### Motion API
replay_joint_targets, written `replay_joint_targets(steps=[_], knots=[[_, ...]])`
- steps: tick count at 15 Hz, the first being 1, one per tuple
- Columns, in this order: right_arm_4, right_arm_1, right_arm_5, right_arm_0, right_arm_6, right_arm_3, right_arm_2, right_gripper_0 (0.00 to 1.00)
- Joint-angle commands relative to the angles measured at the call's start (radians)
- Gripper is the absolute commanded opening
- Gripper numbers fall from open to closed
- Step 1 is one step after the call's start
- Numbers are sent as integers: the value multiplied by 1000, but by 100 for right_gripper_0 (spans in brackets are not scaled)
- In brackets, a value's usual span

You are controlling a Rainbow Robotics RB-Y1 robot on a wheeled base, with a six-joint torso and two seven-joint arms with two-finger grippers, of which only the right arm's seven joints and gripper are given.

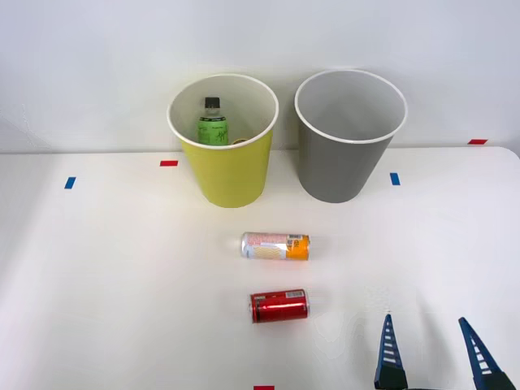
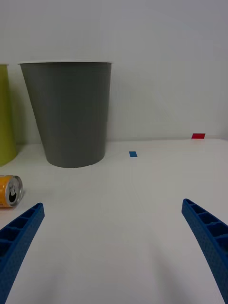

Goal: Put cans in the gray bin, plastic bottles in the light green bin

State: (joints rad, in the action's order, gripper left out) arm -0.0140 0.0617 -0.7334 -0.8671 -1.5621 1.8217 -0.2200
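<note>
White tabletop (image 1: pixel 97 276) ran back to a plain pale wall, with small red and blue tape marks dotted across it. At the far side the light green bin (image 1: pixel 224 142) and the gray bin (image 1: pixel 349 134) stood upright next to each other, mouths open upward, presumably so that items could be dropped in from above. A green bottle (image 1: pixel 213 123) with a black cap already stood inside the light green bin, so that part of the sorting looked done; the gray bin's inside, as far as it showed, held nothing. Both cans lay on their sides near the table's middle, well apart from the bins: the pale pink-white and orange can (image 1: pixel 275 246) nearer the bins, the red can (image 1: pixel 279 306) nearer the robot, each placed where a reach from the right seemed easy. The right gripper (image 1: pixel 435 357) sat low at the near edge, right of the red can, its blue ribbed fingers (image 2: pixel 19 232) spread wide and empty, pointing toward the gray bin.
</note>
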Motion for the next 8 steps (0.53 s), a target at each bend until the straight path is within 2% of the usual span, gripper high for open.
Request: replay_joint_targets(steps=[1, 3, 8], knots=[[2, 23, -23, -18, -96, -12, -27, 100], [46, 40, -23, -46, -154, -12, -58, 100], [187, 101, -23, -58, -167, -12, -127, 100]])
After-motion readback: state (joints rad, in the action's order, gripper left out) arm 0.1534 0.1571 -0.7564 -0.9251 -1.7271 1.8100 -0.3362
